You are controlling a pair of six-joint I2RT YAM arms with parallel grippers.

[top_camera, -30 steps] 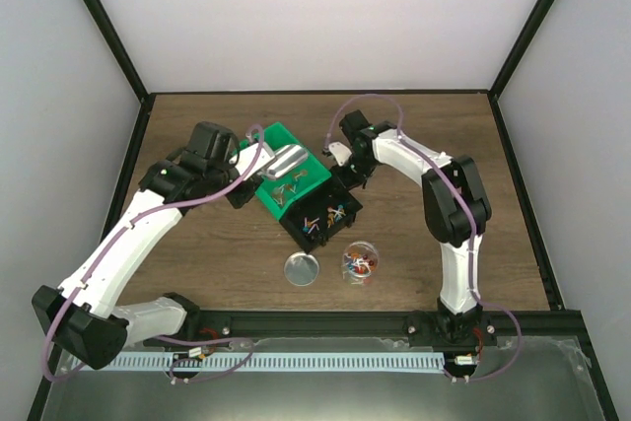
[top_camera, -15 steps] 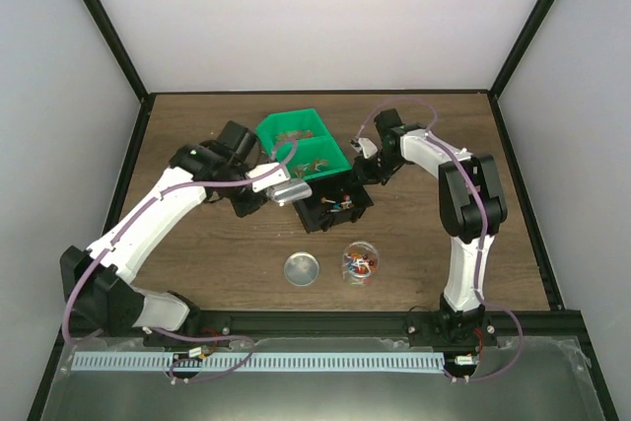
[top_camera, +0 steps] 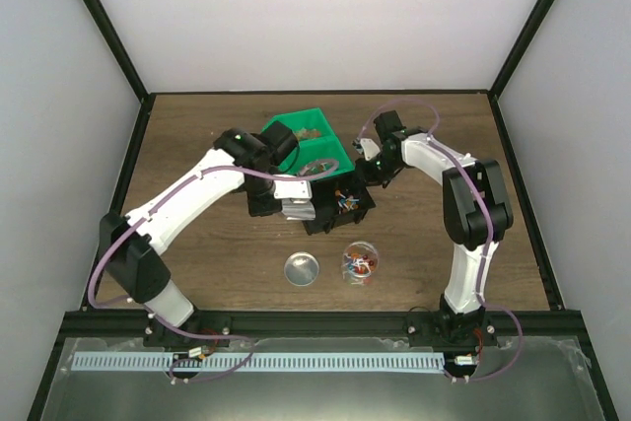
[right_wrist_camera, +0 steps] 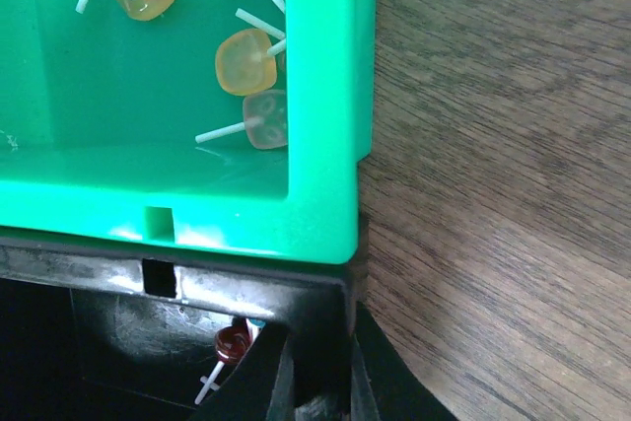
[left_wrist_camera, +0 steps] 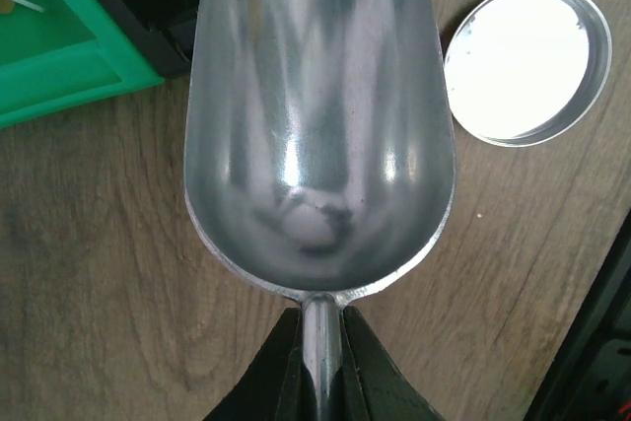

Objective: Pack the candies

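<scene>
While my right arm braces the bins from the right side of the counter (top_camera: 513, 244), my left arm reaches in from the near side with the scoop. The green bin (right_wrist_camera: 330, 105) sits touching the black bin (top_camera: 325, 224), and my right fingers (right_wrist_camera: 380, 382) are pinched on the black bin's wall at the corner where the two meet. My left fingers (left_wrist_camera: 276, 372) are pressed tight on the thin handle of the metal scoop (left_wrist_camera: 320, 145), which is empty and hangs over bare wood, its mouth towards the black bin. Nearer the bases stands the clear cup (top_camera: 375, 255), with the round lid (left_wrist_camera: 523, 61) lying flat beside it. The candies (top_camera: 340, 204) are split three ways: some in the black bin, some in the green one, and a small heap already in the cup.

I judge this to be a scooping pass. Next I need to dip the scoop into the black bin, gather a load, and carry it level to the cup while the right arm keeps the bin steady.
</scene>
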